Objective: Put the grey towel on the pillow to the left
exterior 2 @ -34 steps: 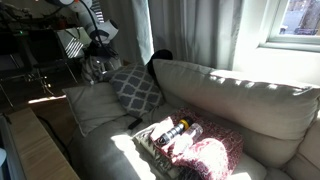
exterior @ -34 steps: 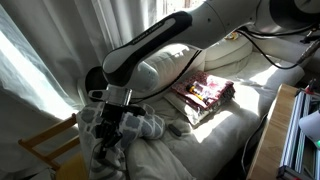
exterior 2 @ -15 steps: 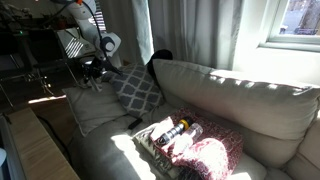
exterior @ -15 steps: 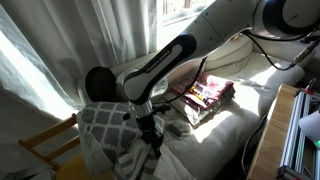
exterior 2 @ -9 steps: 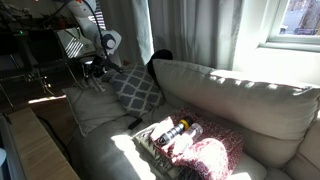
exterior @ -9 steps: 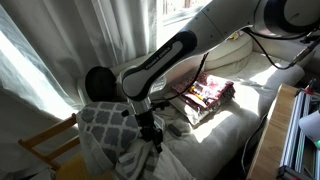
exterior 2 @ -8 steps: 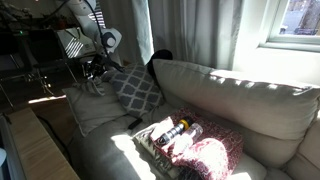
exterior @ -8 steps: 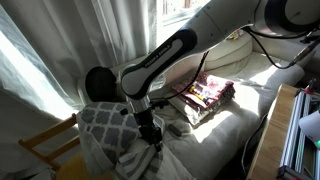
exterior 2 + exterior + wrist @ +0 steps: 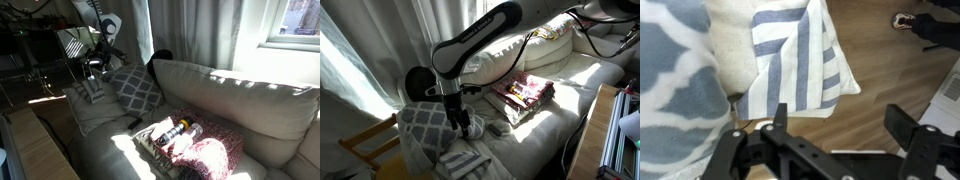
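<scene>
The grey towel (image 9: pixel 800 55), striped pale and limp, lies draped over the edge of a cream cushion (image 9: pixel 732 40) at the sofa's end, one corner hanging out over the wooden floor. Both exterior views show the towel (image 9: pixel 466 162) (image 9: pixel 93 91) lying free beneath the arm. The grey-and-white lattice pillow (image 9: pixel 418 125) (image 9: pixel 135 88) (image 9: pixel 675 95) sits right beside it. My gripper (image 9: pixel 845 125) hangs a little above the towel, open, with nothing between its fingers (image 9: pixel 779 116). In the exterior views the gripper (image 9: pixel 462 127) (image 9: pixel 97 68) points down at the towel.
On the sofa seat lies a folded red-patterned fabric (image 9: pixel 205 158) with bottles on top of it. A remote (image 9: pixel 498 128) lies near the lattice pillow. A wooden chair (image 9: pixel 368 142) stands beside the sofa's end, with curtains behind it.
The gripper has opened and let go of the towel, then lifted clear. The towel now lies spread below it on the cream cushion.
</scene>
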Controlling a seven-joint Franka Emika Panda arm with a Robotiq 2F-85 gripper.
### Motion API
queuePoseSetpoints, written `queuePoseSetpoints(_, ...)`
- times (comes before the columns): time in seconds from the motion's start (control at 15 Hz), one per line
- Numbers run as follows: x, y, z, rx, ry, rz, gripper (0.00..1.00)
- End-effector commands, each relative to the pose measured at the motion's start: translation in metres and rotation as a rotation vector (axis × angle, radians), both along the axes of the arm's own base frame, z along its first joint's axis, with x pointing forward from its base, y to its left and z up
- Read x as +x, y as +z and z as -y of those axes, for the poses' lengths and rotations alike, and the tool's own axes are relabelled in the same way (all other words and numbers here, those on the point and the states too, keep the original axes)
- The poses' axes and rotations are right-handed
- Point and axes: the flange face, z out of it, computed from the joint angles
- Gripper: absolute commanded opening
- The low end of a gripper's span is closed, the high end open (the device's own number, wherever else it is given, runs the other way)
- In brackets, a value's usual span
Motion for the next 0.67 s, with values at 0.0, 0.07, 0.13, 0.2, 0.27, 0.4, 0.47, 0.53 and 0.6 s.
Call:
queuePoseSetpoints(0.0,0.014,0.055,0.017,-0.044,-0.126,0.050,1.00)
queuePoseSetpoints(0.07,0.019,0.071,0.021,-0.067,-0.166,0.055,1.00)
queuePoseSetpoints(0.13,0.023,0.087,0.027,-0.104,-0.211,0.063,1.00)
queuePoseSetpoints(0.2,0.027,0.101,0.033,-0.131,-0.248,0.068,1.00)
queuePoseSetpoints(0.27,0.028,0.112,0.037,-0.151,-0.267,0.055,1.00)
queuePoseSetpoints(0.4,0.031,0.133,0.045,-0.194,-0.315,0.058,1.00)
queuePoseSetpoints(0.47,0.031,0.143,0.048,-0.210,-0.338,0.053,1.00)
queuePoseSetpoints(0.53,0.030,0.150,0.051,-0.227,-0.346,0.041,1.00)
queuePoseSetpoints(0.6,0.027,0.156,0.054,-0.248,-0.334,0.017,1.00)
